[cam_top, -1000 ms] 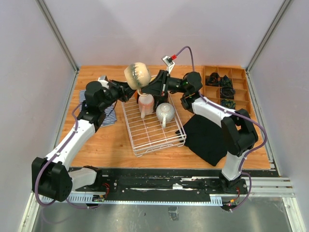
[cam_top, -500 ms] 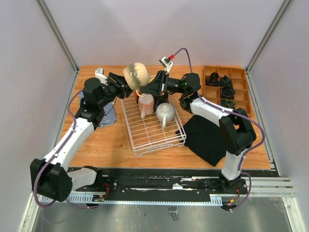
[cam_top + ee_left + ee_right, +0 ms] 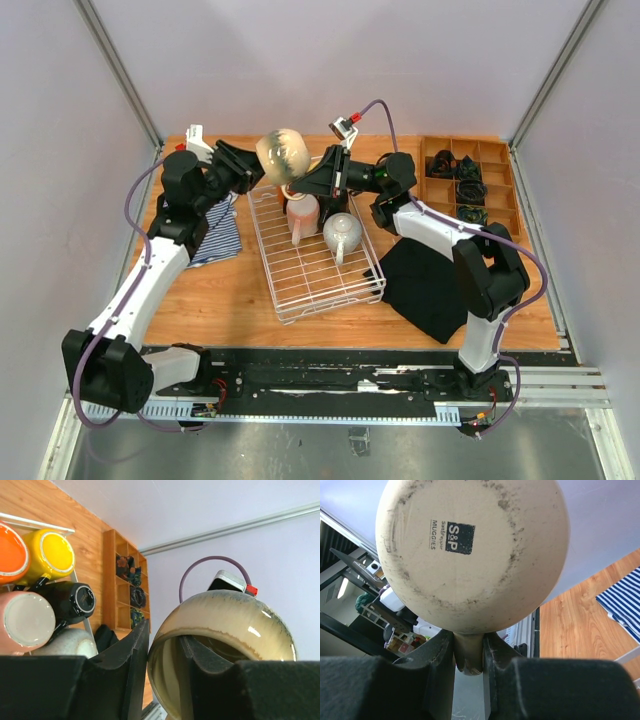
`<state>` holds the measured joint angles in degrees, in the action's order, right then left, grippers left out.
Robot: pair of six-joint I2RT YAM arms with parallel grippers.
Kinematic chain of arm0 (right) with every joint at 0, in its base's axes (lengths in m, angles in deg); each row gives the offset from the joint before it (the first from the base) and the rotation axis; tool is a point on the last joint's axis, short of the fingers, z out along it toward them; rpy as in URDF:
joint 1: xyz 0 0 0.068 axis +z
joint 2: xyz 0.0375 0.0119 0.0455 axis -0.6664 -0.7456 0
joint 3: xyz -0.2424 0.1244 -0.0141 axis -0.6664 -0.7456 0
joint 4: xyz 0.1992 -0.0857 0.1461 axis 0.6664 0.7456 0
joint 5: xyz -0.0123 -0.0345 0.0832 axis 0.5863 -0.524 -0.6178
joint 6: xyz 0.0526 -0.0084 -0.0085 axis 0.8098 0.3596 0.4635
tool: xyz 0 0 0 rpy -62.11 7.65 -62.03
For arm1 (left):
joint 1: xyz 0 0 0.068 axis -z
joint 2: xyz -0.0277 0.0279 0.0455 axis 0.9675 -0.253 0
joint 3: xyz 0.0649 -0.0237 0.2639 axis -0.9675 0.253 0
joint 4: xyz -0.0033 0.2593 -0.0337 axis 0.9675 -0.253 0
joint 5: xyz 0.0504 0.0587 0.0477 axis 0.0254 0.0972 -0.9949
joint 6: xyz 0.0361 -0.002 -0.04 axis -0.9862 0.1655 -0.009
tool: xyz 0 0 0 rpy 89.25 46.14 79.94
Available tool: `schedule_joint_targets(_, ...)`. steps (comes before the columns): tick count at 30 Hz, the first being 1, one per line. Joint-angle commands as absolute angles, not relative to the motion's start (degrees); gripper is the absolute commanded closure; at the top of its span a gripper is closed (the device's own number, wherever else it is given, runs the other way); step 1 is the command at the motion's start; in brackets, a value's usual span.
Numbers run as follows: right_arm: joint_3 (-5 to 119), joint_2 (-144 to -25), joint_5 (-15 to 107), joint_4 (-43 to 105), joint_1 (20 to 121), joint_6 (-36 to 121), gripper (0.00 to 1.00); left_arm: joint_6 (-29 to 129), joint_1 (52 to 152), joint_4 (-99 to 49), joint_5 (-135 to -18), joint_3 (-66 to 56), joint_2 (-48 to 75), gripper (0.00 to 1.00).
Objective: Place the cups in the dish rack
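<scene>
Wooden tabletop [image 3: 220,290] from above carries the dish rack [image 3: 315,262] with mugs inside; left wrist shows the left pincer [image 3: 160,675] straddling the beige mug's [image 3: 225,645] rim, apparently clamped; right wrist shows the right pincer [image 3: 468,655] clamping its handle.

My overhead feed is evenly bright, soft diffuse light, only faint shadows under the white wire dish rack [image 3: 315,255]. The black cloth [image 3: 432,283] reads as a flat dark patch, no detail. On my left wrist view the glossy beige stoneware mug [image 3: 220,645] carries small white glare spots (upper right of its wall), and the black finger pads [image 3: 125,680] up close are soft. Right wrist: the mug's base print is sharp, the background behind it blurred.
</scene>
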<state>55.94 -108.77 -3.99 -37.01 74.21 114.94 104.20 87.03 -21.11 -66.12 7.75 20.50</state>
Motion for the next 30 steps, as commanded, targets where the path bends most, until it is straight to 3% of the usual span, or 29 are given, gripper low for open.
schedule_joint_targets(1,57.42,-107.27,-4.09,-42.65,75.42,115.84,0.99,100.58,86.42,-18.77,-64.93,5.05,19.59,0.68)
schedule_joint_targets(6,57.54,-107.47,-4.52,-42.4,75.46,116.24,0.98,99.82,86.42,-17.3,-64.05,6.25,19.79,0.99)
schedule_joint_targets(8,57.53,-107.47,-4.72,-42.31,75.49,116.31,0.94,99.87,86.42,-15.4,-64.19,7.59,20.48,0.99)
schedule_joint_targets(12,57.15,-107.09,-4.53,-42.31,75.49,116.51,0.74,99.61,86.42,-13.02,-65.62,10.09,22.31,0.99)
schedule_joint_targets(18,56.69,-107.18,-3.23,-43.43,75.87,118.05,0.56,97.85,86.66,-9.68,-69.41,13.9,25.85,1.0)
schedule_joint_targets(23,56.51,-107.94,-0.74,-44.65,76.74,120.17,0.54,94.45,87.38,-6.7,-71.69,16.14,27.85,0.99)
schedule_joint_targets(30,58.32,-110.96,1.44,-48.12,78.44,125.9,0.61,88.87,88.52,-4.68,-74.05,17.1,28.57,0.99)
